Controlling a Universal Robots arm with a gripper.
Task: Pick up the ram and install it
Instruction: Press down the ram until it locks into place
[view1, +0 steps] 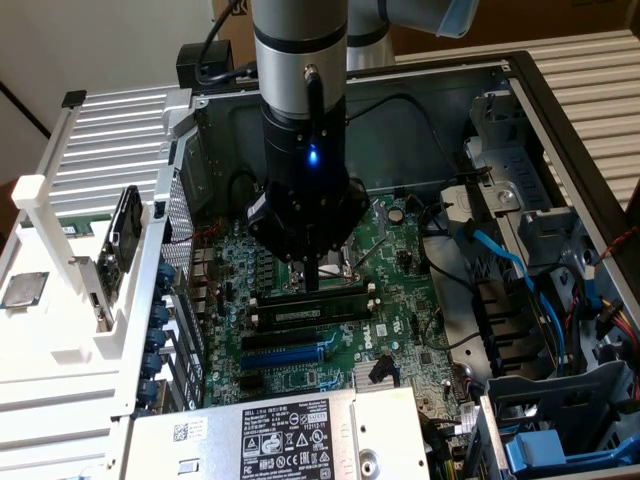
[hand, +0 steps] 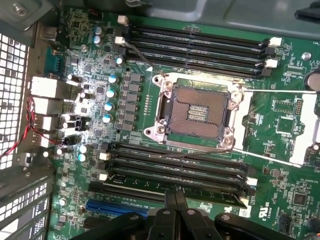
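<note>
The shut gripper (view1: 312, 283) stands on the ram (view1: 310, 312), which lies along a memory slot (hand: 175, 172). Beside it on one side are more slots and the open processor socket (hand: 197, 112), all low. On the other side lie the blue slot (view1: 290, 352) and the tall power supply (view1: 280, 435). Cables (view1: 510, 265) crowd the exterior view's right; above stays free.

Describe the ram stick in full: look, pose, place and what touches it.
The ram is a long, thin, dark circuit-board stick with black chips and a small pale label on its face. It stands on its long edge in a memory slot of the green motherboard, between the processor socket and the blue expansion slot. The gripper, shut, presses on the middle of its top edge.
</note>
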